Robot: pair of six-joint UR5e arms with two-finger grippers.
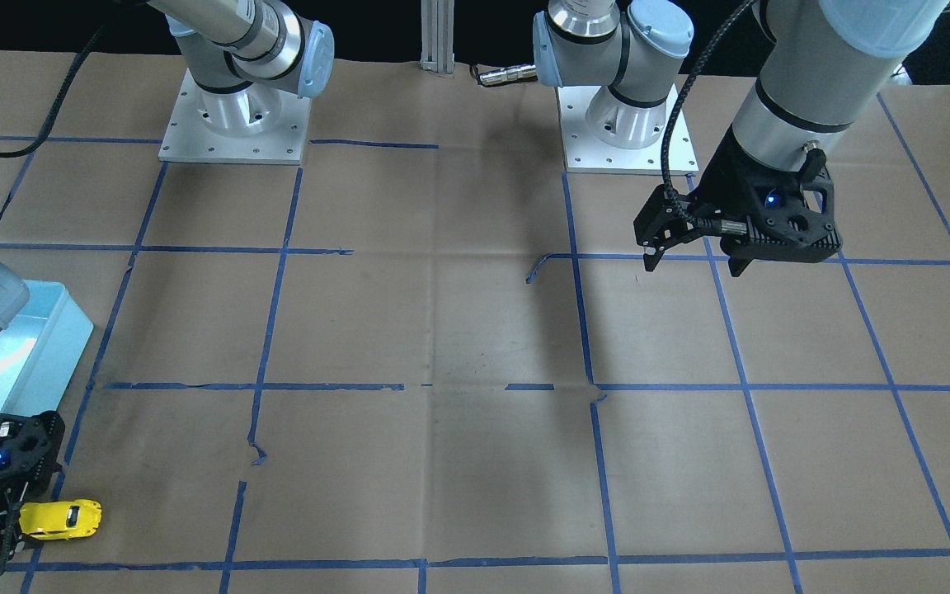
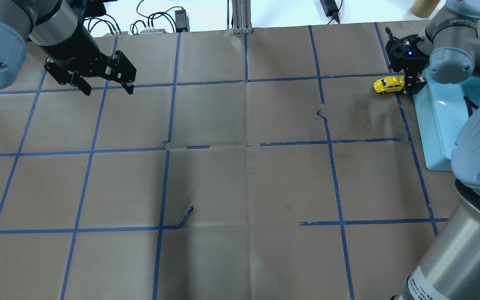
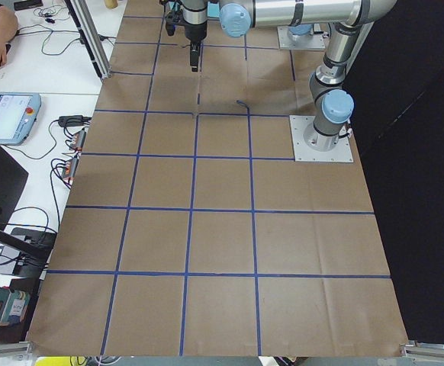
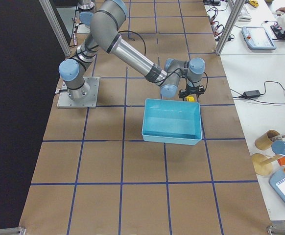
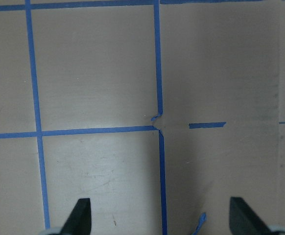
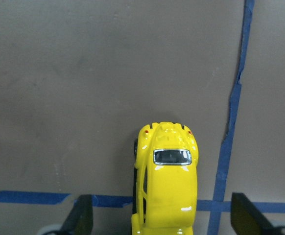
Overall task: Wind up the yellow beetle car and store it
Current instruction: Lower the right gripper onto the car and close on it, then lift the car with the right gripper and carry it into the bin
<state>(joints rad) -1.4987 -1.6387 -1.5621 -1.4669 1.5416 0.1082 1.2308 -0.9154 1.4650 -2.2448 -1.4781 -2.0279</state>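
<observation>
At ten o'clock the left gripper (image 2: 108,90) hangs wide open and empty above the brown paper-covered table (image 2: 240,187). At two o'clock the yellow beetle toy car (image 2: 389,84) stands on the paper between the right gripper's (image 2: 413,85) wide-spread fingers, untouched, beside a light-blue plastic tray (image 2: 440,125).

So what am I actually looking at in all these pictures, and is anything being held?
You see two robot arms bolted to a table covered in brown paper with blue tape lines. Four pictures come from fixed cameras: one facing the robot, one behind and above it, and one at each end of the table. The last two come from small cameras on the wrists, looking down past the fingers. The left hand hangs open over the paper. The right hand is down low and open, its fingers on either side of a yellow toy car that sits on the paper, not gripped. Beside it is a light blue bin.
</observation>
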